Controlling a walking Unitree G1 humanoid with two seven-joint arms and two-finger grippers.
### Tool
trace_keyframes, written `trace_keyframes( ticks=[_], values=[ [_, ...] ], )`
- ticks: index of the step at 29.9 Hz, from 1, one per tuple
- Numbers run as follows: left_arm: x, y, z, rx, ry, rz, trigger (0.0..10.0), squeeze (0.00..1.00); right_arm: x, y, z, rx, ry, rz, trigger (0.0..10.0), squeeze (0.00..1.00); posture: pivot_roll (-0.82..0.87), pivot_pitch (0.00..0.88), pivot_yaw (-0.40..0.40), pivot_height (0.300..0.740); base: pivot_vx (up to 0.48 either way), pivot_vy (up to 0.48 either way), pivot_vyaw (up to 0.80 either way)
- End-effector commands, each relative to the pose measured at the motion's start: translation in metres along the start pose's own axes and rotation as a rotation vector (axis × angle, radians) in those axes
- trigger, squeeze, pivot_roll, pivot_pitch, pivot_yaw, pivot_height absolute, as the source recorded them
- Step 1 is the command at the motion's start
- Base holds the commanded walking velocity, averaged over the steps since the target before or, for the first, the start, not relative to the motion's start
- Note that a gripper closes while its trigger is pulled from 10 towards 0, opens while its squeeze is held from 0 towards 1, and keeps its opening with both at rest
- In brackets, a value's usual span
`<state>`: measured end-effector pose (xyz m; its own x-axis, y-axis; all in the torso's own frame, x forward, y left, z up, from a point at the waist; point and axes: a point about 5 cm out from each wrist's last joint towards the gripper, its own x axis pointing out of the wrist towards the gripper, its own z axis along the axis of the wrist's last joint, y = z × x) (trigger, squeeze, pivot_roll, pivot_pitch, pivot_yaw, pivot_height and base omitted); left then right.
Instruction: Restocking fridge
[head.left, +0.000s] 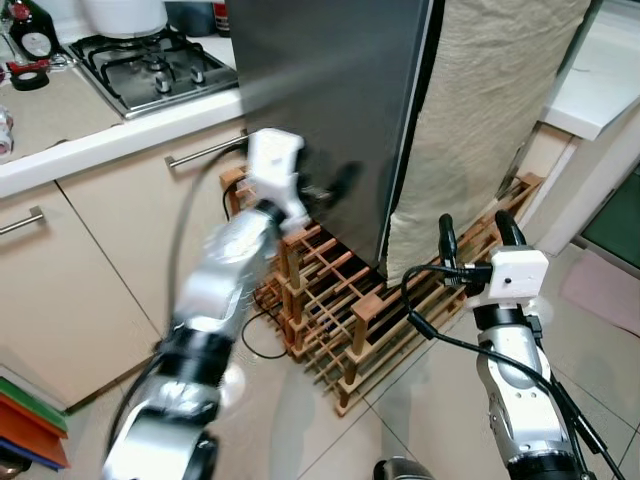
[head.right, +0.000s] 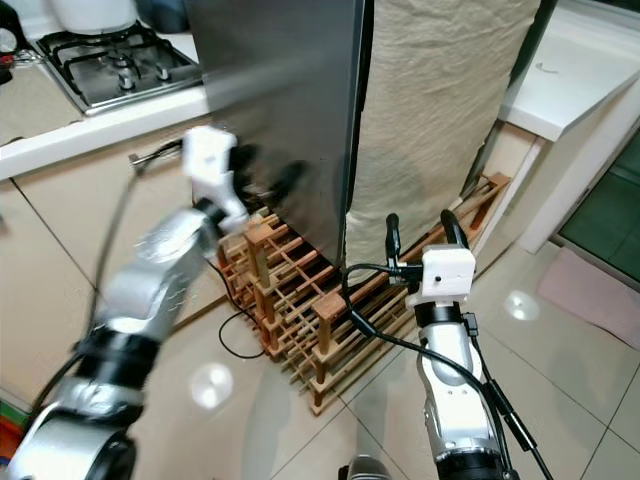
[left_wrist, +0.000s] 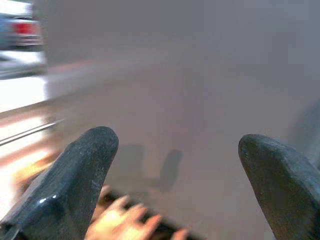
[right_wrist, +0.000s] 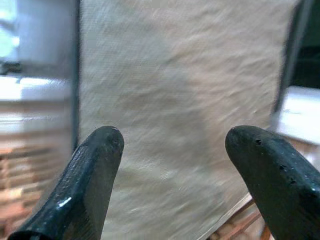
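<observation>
The tall dark grey fridge stands between the kitchen counter and a hanging beige cloth. My left gripper is raised close to the fridge's grey face, blurred by motion; in the left wrist view its fingers stand wide apart with nothing between them. My right gripper is held lower, pointing at the cloth. It is open and empty, and the right wrist view shows its fingers spread in front of the cloth.
A low wooden bottle rack lies on the tiled floor at the fridge's foot, with a black cable beside it. To the left are a counter with a gas hob and cream cabinets. A white worktop is at the right.
</observation>
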<state>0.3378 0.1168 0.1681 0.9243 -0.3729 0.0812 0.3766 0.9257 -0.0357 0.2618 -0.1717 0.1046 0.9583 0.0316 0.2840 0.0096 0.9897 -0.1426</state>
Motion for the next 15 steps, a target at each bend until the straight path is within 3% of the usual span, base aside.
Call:
trace_keyframes(
  ticks=[1,2,3,4,6,7,10,15],
  values=[
    [-0.001,0.0,0.008,0.035,-0.04,0.028,10.0,0.0,0.001,0.002,0.006,0.002,-0.009,0.001,10.0,0.0,-0.1,0.0,0.005,0.732,0.0,0.0,0.0],
    [-0.005,0.006,0.006,0.061,-0.049,0.075,10.0,0.0,0.0,0.001,0.007,0.003,-0.005,-0.007,10.0,0.0,-0.09,0.0,0.005,0.732,0.0,0.0,0.0],
    [-0.016,0.024,-0.003,0.076,-0.043,0.213,10.0,0.0,-0.001,-0.001,0.011,0.008,-0.005,-0.043,10.0,0.0,-0.09,0.0,0.009,0.732,0.0,0.0,0.0],
    [-0.016,0.024,-0.003,0.076,-0.043,0.213,10.0,0.0,-0.001,-0.001,0.011,0.008,-0.005,-0.043,10.0,0.0,-0.09,0.0,0.009,0.732,0.0,0.0,0.0],
    [-0.027,0.038,-0.014,0.081,0.001,0.339,10.0,0.0,-0.002,-0.004,0.015,0.013,-0.007,-0.074,10.0,0.0,-0.08,0.0,0.01,0.732,0.0,0.0,0.0],
    [-0.035,0.043,-0.021,0.116,0.061,0.356,10.0,0.0,-0.007,-0.005,0.018,0.011,-0.006,-0.088,10.0,0.0,-0.08,0.0,0.009,0.732,0.0,0.0,0.0],
    [-0.058,0.041,-0.029,0.076,0.081,0.285,10.0,0.0,-0.021,-0.008,0.021,-0.01,0.021,-0.11,10.0,0.0,-0.07,0.0,0.007,0.732,0.0,0.0,0.0],
    [-0.059,0.03,-0.026,0.073,0.057,0.219,10.0,0.0,-0.025,-0.009,0.017,-0.019,0.056,-0.106,10.0,0.0,-0.06,0.0,0.002,0.732,0.0,0.0,0.0]
  ],
)
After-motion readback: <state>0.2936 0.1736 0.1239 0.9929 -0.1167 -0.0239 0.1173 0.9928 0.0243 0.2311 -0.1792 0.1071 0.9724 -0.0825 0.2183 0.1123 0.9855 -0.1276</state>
